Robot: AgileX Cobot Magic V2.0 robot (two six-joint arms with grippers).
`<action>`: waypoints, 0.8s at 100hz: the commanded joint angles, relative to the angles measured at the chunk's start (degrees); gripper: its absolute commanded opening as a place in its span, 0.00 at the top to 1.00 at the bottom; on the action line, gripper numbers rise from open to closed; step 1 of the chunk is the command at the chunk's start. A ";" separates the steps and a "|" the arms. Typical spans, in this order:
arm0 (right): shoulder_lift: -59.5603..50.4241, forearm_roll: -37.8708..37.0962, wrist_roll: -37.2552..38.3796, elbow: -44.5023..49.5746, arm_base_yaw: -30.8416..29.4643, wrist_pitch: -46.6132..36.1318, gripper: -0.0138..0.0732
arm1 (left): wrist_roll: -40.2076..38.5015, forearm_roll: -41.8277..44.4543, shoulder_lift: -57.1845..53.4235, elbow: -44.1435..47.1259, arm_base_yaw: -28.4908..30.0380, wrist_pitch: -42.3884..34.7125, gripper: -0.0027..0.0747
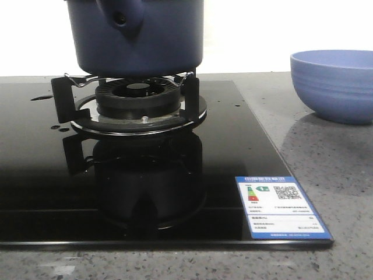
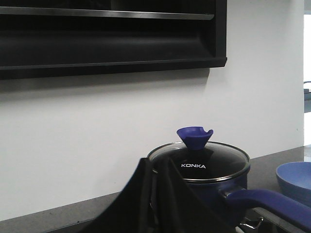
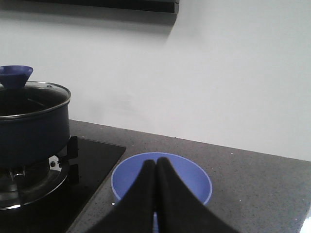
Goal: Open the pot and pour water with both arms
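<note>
The dark navy pot [image 1: 137, 41] stands on the burner stand [image 1: 137, 108], its top cut off in the front view, with its long handle pointing at the camera. The left wrist view shows its glass lid [image 2: 204, 162] in place, with a blue knob [image 2: 194, 137] on top and a long blue handle [image 2: 272, 204]. My left gripper [image 2: 155, 161] is short of the pot, fingers almost together and holding nothing. My right gripper [image 3: 155, 162] is shut and empty in front of the blue bowl [image 3: 189, 177], with the pot [image 3: 29, 131] off to one side. Water is visible only as a few drops on the hob.
The black glass hob [image 1: 233, 151] carries a blue-and-white label [image 1: 282, 207] at its front right corner. The periwinkle bowl [image 1: 335, 84] sits on the grey speckled counter [image 1: 326, 163] right of the hob. A white wall and a dark shelf [image 2: 107, 39] are behind.
</note>
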 commanded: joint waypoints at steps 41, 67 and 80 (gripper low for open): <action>0.59 -0.17 -0.64 -1.32 0.09 -4.12 0.90 | -62.24 63.40 0.72 0.03 -0.41 -8.80 0.98; 0.59 -0.17 -0.64 -1.32 0.09 -4.12 0.90 | -69.74 73.06 -3.03 14.94 0.62 -24.76 0.98; 0.59 -0.17 -0.64 -1.32 0.09 -4.12 0.90 | -69.74 72.61 -7.39 19.99 1.70 -22.00 0.98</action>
